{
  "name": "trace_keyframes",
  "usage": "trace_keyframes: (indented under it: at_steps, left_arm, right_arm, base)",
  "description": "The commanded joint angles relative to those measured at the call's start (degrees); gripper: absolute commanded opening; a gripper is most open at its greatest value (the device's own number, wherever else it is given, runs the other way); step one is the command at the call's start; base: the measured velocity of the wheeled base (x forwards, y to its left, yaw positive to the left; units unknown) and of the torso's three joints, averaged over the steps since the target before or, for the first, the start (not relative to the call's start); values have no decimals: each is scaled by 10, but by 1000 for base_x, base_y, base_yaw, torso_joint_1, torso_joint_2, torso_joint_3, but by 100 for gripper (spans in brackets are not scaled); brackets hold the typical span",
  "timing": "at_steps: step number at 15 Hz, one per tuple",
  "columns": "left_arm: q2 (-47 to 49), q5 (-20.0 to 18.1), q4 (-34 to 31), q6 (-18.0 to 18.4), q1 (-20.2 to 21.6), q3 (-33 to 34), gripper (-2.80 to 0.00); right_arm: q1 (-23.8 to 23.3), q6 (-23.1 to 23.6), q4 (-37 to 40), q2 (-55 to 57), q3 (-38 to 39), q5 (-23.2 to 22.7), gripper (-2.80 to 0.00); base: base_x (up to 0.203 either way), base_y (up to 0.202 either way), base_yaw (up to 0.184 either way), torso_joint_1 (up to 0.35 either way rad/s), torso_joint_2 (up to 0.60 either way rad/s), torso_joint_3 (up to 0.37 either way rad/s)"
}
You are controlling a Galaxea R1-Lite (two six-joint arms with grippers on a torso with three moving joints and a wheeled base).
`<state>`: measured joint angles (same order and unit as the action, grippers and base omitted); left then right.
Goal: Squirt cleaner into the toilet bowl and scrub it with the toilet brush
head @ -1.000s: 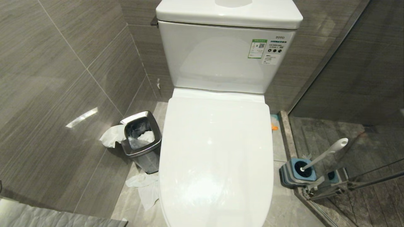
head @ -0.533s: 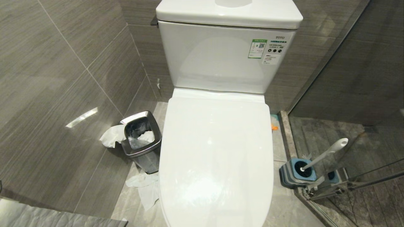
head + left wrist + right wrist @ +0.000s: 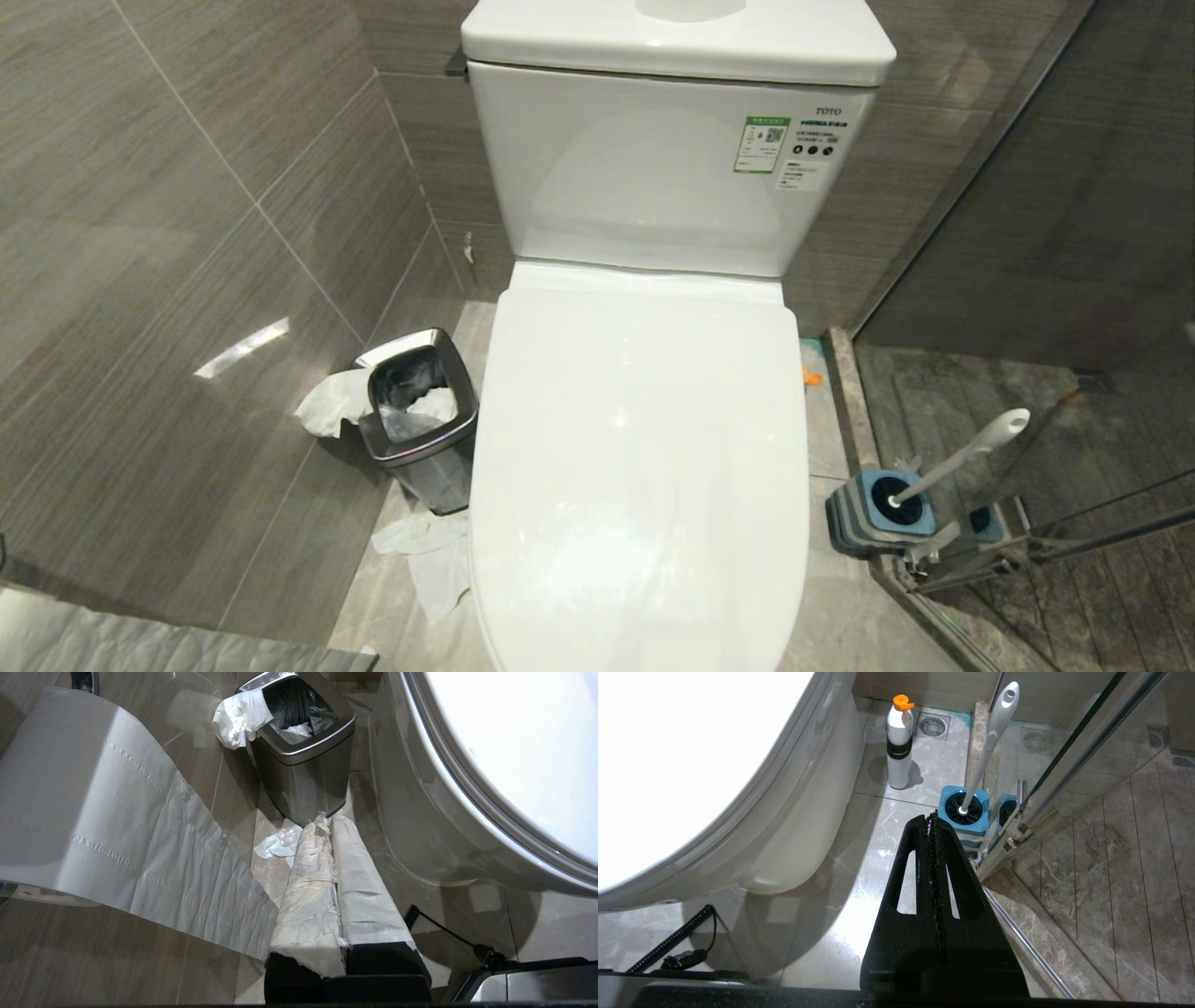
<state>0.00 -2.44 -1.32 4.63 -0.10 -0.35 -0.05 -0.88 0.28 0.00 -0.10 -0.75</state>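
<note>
Nothing shifting since a second ago: same framing, same layout. Toilet (image 3: 639,467) sitting with lid (image 3: 644,439) down, bowl hidden. Toilet brush (image 3: 992,742) standing in its blue holder (image 3: 966,812) on the floor, on the robot's right side of the toilet, beside the glass shower door (image 3: 1069,760). Cleaner bottle (image 3: 899,742) with orange cap (image 3: 902,703) standing further back, near the floor drain (image 3: 933,726). Left hand (image 3: 327,826) hanging low near the steel bin (image 3: 303,760), wrapped fingers pressed together, empty. Right hand (image 3: 931,821) likewise closed, empty, pointing toward the brush. Judging handling: brush light, stiff, handle smooth, likely slipping unless gripped mid-shaft; bottle light, squeezable, best taken around the black band.
</note>
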Motion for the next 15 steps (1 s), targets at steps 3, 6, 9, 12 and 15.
trace_keyframes:
  at_steps: [3, 6, 9, 12, 15]
  left_arm:
    - [1, 0, 0, 0, 0, 0, -280]
    - [1, 0, 0, 0, 0, 0, -280]
    - [1, 0, 0, 0, 0, 0, -280]
    - [1, 0, 0, 0, 0, 0, -280]
    - [1, 0, 0, 0, 0, 0, -280]
  right_arm:
    - [0, 0, 0, 1, 0, 0, -280]
    - [0, 0, 0, 1, 1, 0, -280]
    - [0, -1, 0, 1, 0, 1, -280]
    - [0, 0, 0, 1, 0, 1, -280]
    - [0, -1, 0, 1, 0, 1, -280]
  base:
    - [0, 0, 0, 0, 0, 0]
    - [0, 0, 0, 0, 0, 0]
    - [0, 0, 0, 0, 0, 0]
    - [0, 0, 0, 0, 0, 0]
    - [0, 0, 0, 0, 0, 0]
